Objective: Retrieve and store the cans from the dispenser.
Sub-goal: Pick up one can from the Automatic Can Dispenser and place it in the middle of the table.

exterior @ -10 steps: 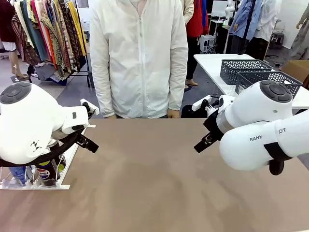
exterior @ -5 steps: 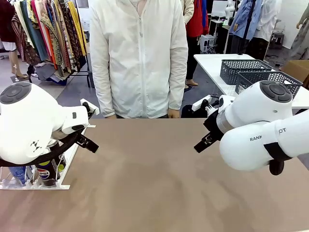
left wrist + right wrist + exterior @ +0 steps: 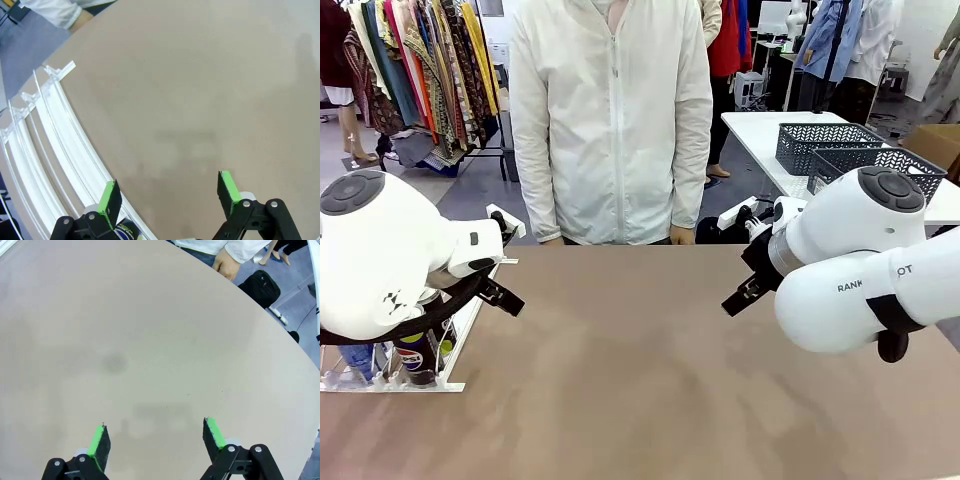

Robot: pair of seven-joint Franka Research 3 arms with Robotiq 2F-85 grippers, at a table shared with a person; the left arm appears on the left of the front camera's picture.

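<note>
Left claw (image 3: 169,191) hangs wide open and empty just above the dispenser (image 3: 50,130), and right claw (image 3: 156,435) is just as wide over bare table (image 3: 640,390). The risk is that the cans (image 3: 417,358) sit close together at the dispenser's low front end, tucked under the left arm (image 3: 375,250). A finger coming down could clip a rail or knock a neighbour, and slim cans tip easily. One is black with a Pepsi logo, with a blue one beside it. Both are half hidden, at the table's left edge.

Cans (image 3: 417,362) mostly hidden behind left arm (image 3: 380,250); dispenser (image 3: 392,386) cut by left edge.
</note>
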